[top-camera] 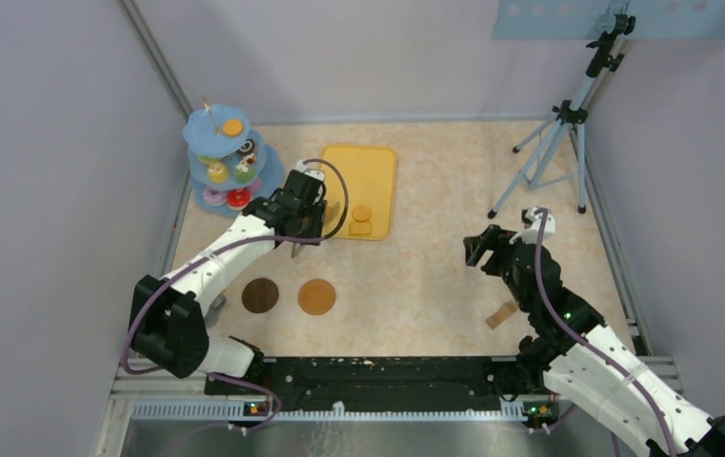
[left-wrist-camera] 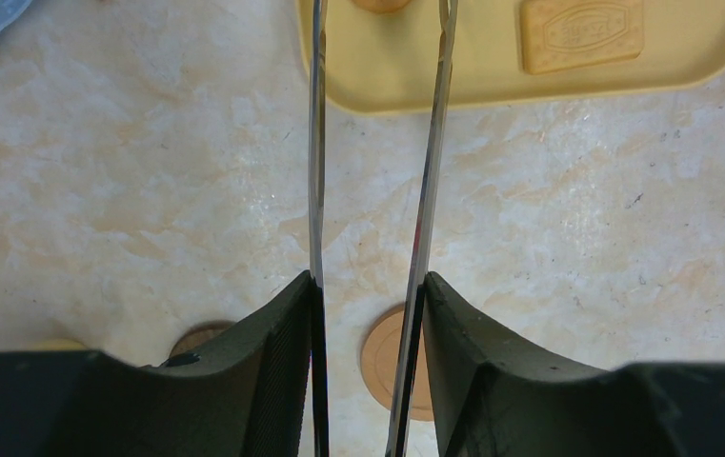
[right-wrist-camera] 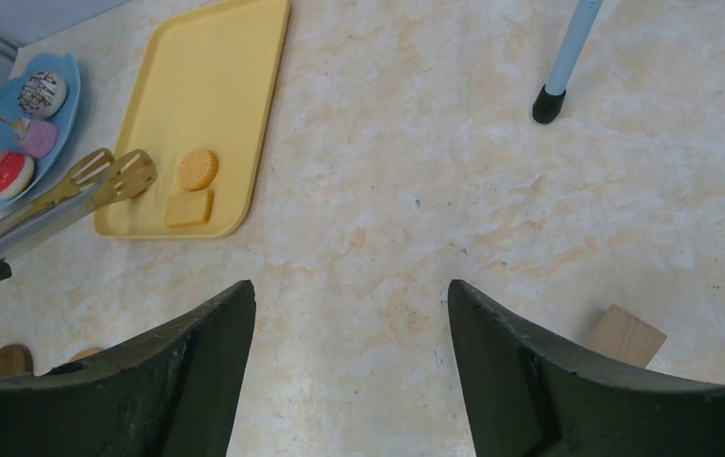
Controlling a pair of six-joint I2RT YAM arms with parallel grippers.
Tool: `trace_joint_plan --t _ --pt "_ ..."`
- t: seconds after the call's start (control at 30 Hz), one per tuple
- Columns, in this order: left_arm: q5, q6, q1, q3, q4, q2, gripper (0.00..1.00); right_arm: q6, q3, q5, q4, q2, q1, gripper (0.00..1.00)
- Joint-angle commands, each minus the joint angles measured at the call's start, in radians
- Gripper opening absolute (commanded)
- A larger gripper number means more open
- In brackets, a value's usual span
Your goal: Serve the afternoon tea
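Brown discs come first. At about 7 o'clock on the pale marbled table (top-camera: 415,276) (taking the arm bases as 6 o'clock in the overhead view) lies the darker round brown coaster (top-camera: 260,295). Just beside it at its 3 o'clock, not touching, is the lighter round brown coaster (top-camera: 317,296). Across at 5 o'clock a small pale wooden block (top-camera: 501,314) lies flat on the table, close to the right arm.

Further out, the right gripper (right-wrist-camera: 349,286) hangs above bare table with its dark fingers spread wide and nothing between them. The left gripper (left-wrist-camera: 370,278) is clamped on the long metal tongs (right-wrist-camera: 53,207), with one ribbed pad pressed against the outside of each blade. The blades stand narrow but apart. From the fingers the tongs reach toward 1 o'clock, and their slotted tips lie over the left edge of the flat yellow plastic tray (top-camera: 377,167).

That tray lies at about 11 o'clock. At its near end sit a round orange toy biscuit (top-camera: 362,211) and, just beside it at its 6 o'clock, a rectangular orange toy biscuit (top-camera: 360,228).

Farthest back, at 10 o'clock, stands a light-blue tiered cake stand (top-camera: 201,124). It carries the small colourful toy doughnuts and cakes (top-camera: 217,172) on its tiers, with one orange piece on the top tier. At 1 o'clock a pale-blue metal tripod (top-camera: 568,119) stands on the table, well apart from everything else.
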Motion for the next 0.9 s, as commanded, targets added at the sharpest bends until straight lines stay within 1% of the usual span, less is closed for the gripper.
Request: trace_joint_plan --t 0.0,0.17,0.5,0.73,0.87 --pt "-0.005 0.008 0.005 -0.017 -0.006 -0.045 0.49 0.006 0.004 -0.007 0.035 -0.005 -0.005 0.73" --pt "-0.005 0.008 0.005 -0.027 0.001 -0.048 0.49 0.009 0.002 -0.014 0.047 -0.002 -0.004 0.73" --pt "0.001 0.019 0.007 -0.014 0.013 -0.021 0.43 0.011 0.006 -0.011 0.036 -0.004 -0.006 0.72" --pt "-0.020 0.024 0.006 0.040 -0.039 -0.012 0.31 0.008 0.006 -0.010 0.037 -0.004 -0.005 0.72" --pt "-0.014 0.025 0.006 0.086 -0.050 -0.032 0.26 0.007 0.006 -0.010 0.041 -0.004 -0.005 0.72"
